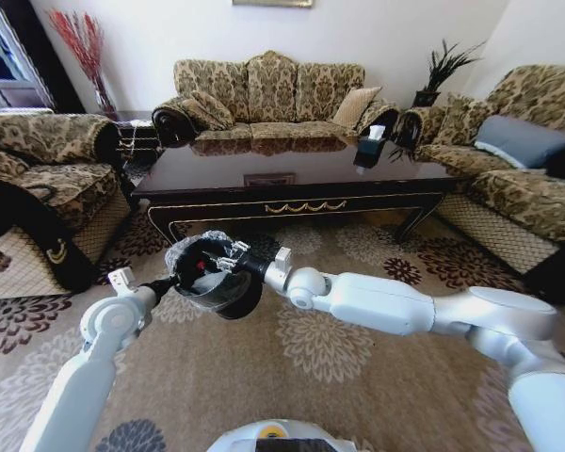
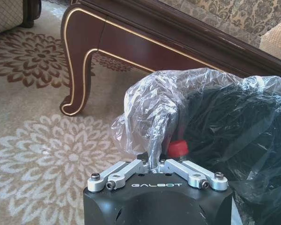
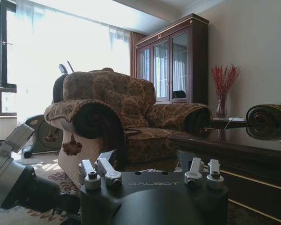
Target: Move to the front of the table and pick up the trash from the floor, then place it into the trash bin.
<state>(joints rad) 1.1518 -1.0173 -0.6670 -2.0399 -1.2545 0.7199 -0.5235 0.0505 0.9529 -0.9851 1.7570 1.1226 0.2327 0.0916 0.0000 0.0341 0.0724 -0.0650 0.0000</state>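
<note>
While we stand in front of the table, our left gripper has its fingers pinched together on the crinkled clear liner at the near rim of the trash bin, which hangs in the air over the patterned carpet just before the table's front edge. In the left wrist view a red cap shows just past those fingers, inside the bin's mouth; we judge it to be the bottle from the trash, already in or nearly in. Moving right, our right gripper reaches across from the other side and hangs over the bin's opening; its fingers are parted. The right wrist view looks level past the bin toward the armchair.

To finish this step well, we judge we should keep the left hold on the liner steady so the mouth stays wide, keep the right gripper centred over the opening, not the rim, and avoid dragging the plastic, which could tip the light bin.
</note>
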